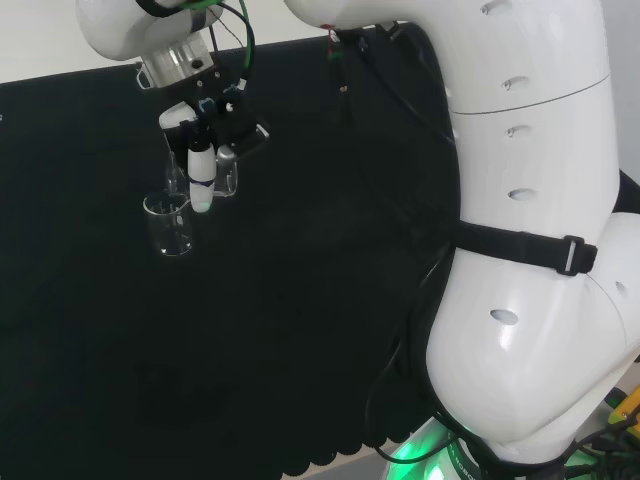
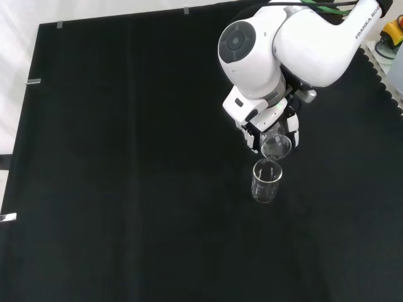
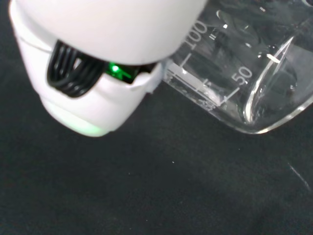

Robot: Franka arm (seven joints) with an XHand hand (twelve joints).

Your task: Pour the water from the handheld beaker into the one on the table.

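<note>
My hand (image 1: 203, 150) hangs over the far left part of the cloth in the head view, its fingers curled round a clear glass beaker (image 1: 228, 178). The front view shows this held beaker (image 2: 276, 146) tilted, with its mouth just above a second clear beaker (image 2: 267, 181) that stands upright on the cloth. That standing beaker (image 1: 168, 224) sits just left of and below the hand in the head view. In the wrist view the held beaker (image 3: 244, 73) lies close, graduation marks showing, beside a white finger (image 3: 88, 93). I cannot tell how much water either beaker holds.
Black cloth (image 2: 126, 157) covers the bench around both beakers. The arm's big white links (image 1: 530, 250) stand at the head view's right, and a white link with a round grey cap (image 2: 252, 44) sits above the hand in the front view.
</note>
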